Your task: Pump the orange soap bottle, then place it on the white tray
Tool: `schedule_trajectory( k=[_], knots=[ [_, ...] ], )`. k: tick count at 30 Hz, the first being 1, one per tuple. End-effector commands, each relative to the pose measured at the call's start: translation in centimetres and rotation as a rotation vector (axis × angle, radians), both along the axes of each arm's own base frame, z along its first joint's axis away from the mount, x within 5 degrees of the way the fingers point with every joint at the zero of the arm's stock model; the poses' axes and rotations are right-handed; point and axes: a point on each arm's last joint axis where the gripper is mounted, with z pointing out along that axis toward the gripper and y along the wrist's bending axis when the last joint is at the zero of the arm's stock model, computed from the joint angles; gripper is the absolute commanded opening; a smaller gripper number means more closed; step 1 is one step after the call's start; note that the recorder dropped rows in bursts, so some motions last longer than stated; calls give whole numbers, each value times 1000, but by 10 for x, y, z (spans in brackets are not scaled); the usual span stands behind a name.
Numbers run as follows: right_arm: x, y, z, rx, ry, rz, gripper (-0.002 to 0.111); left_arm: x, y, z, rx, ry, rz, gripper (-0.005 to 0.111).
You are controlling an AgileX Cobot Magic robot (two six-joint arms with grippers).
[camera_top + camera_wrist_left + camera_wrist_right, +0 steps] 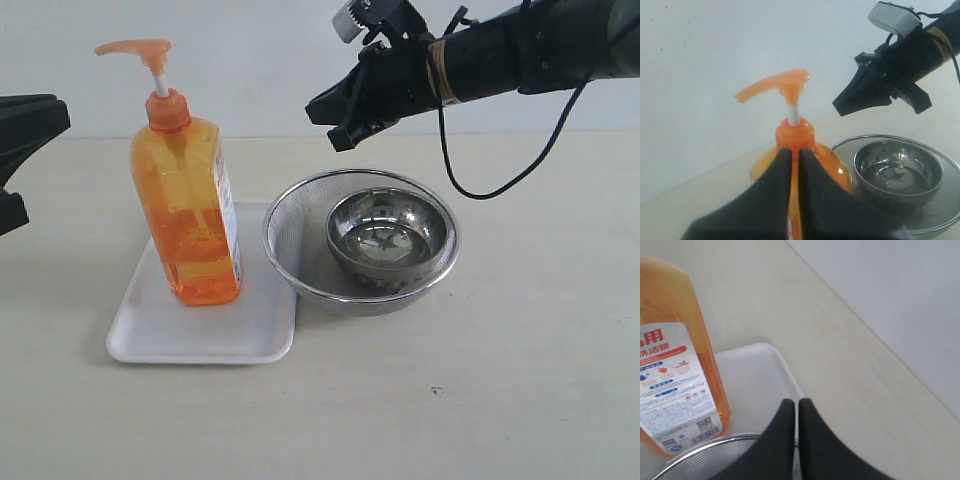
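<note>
Bottle (187, 215) upright on tray (150, 338), nothing gripping it.
Pump head raised. Strainer (290, 240) holding bowl (385, 240) sits just beside tray's right edge. Right gripper (796, 405) pinched together, empty, above strainer's far rim; left gripper (794, 152) likewise closed, apart from bottle.

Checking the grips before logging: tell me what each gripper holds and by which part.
Nothing is held. The left gripper and right gripper are both shut on air; the soap bottle stands free on the tray.

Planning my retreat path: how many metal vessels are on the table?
2: the mesh strainer beside the white tray, and the steel bowl sitting inside that strainer. None appears hidden.
</note>
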Motion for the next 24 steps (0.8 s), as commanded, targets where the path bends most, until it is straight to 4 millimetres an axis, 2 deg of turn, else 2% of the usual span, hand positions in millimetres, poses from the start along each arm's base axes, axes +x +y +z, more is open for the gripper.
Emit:
schedule_trajectory(
  k=[1,8,13,24],
  knots=[
    [1,-4,6,10,-9,-12,0,-2,-2,0,1,-5,-8,5],
    [1,-4,6,10,-9,-12,0,-2,-2,0,-4,-5,-10,5],
    [1,-4,6,10,-9,-12,0,-9,-3,10,-123,37,-3,5],
    [1,-4,6,10,-9,-12,0,-50,0,51,-174,-75,105,5]
  ],
)
